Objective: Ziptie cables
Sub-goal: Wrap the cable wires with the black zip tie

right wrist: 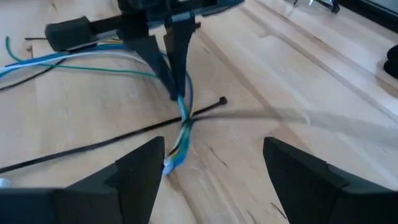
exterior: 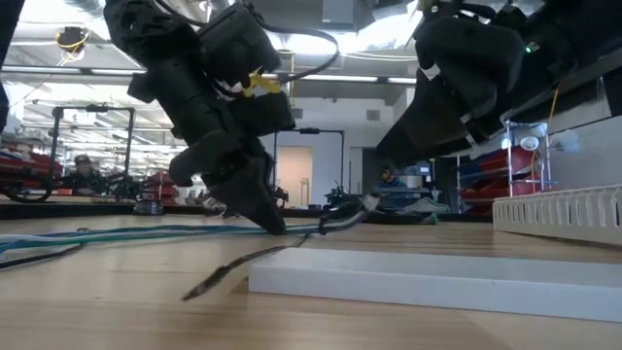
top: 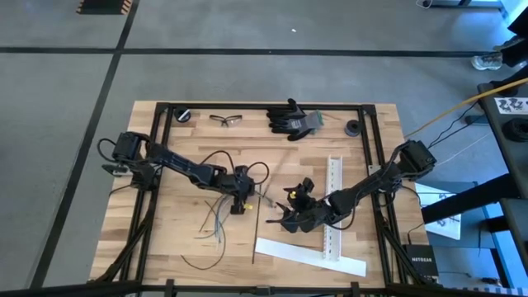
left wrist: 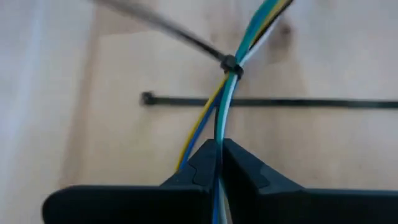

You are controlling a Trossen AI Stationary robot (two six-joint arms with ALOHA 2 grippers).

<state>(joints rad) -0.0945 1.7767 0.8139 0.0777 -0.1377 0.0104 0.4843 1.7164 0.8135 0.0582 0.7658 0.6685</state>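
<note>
The cables (left wrist: 227, 118) are a bundle of pale blue, green, yellow and white wires lying on the wooden table. A black ziptie (left wrist: 231, 64) is looped around them, and its tail slants away. A second ziptie (left wrist: 267, 102) lies flat under the bundle. My left gripper (top: 242, 202) is shut on the bundle just behind the loop. My right gripper (right wrist: 214, 168) stands open at the bundle's free ends (right wrist: 172, 163), one finger on each side, touching nothing. Behind my left gripper the wires (top: 216, 221) trail loose toward the table's near left. My left gripper pinches the cable bundle (left wrist: 219, 163) between its two fingers, a short way behind the looped ziptie. The fingers (exterior: 264, 216) slant down from the table's left and lie roughly along the wires. The bundle stays low on the table top, its free ends pointing toward the right gripper.
A white perforated strip (top: 334, 206) lies under the right arm, and a flat white strip (top: 309, 256) lies at the near edge. Black gloves (top: 293, 120) and safety glasses (top: 225, 120) lie at the far edge. A black frame (top: 165, 148) borders the work area.
</note>
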